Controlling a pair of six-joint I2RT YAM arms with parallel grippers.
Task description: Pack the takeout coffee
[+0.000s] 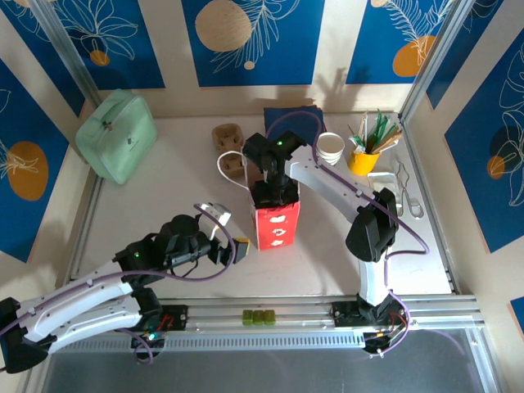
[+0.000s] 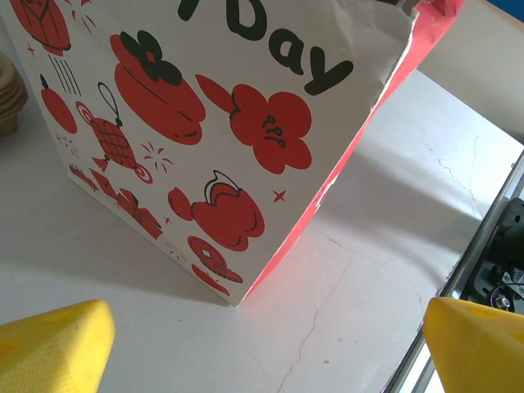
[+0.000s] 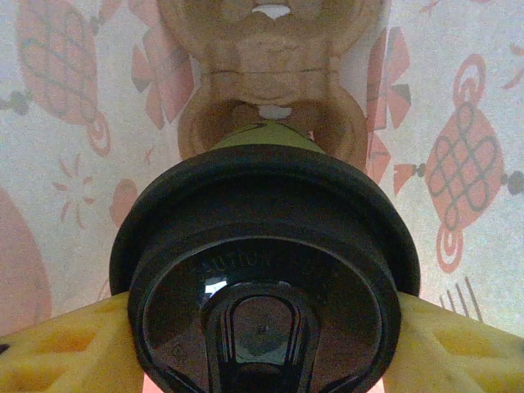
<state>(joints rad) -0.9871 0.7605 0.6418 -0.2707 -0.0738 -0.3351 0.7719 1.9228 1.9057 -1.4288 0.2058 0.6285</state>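
I count one takeout coffee [image 3: 262, 246], and it is down inside the one paper bag [image 1: 277, 223], red with white printed panels, standing mid-table. From the right wrist I look onto its black lid, with a sliver of green cup past it. The right gripper [image 1: 274, 190] reaches into the bag's mouth, and its two yellow fingers [image 3: 65, 348] press the cup below the lid from either side, so the jaws are clamped on the coffee. Deeper in the bag lies one brown cardboard cup holder [image 3: 270, 74]; I cannot tell whether the cup touches it. The bag's walls stand close around the lid, so there is little spare room there.

The left gripper [image 2: 266, 350] sits well above the table, just left of the bag, jaws spread wide and holding nothing. From its wrist, the bag's near bottom corner rests on the bare tabletop [image 2: 368, 270], with an aluminium rail [image 2: 479, 246] off to the right.

Behind the bag there is one brown cardboard piece [image 1: 228, 136], one stack of white cups [image 1: 330, 147] and one yellow pot [image 1: 363, 160] of sticks. One pair of tongs [image 1: 407, 192] lies to the bag's right, and one mint-green pouch [image 1: 119, 135] sits well off to its left. Three green blocks [image 1: 258, 317] sit on the front rail, nearer me than the bag.

The bag's face reads "Day" in black; the embossed lettering on the lid is too faint to read
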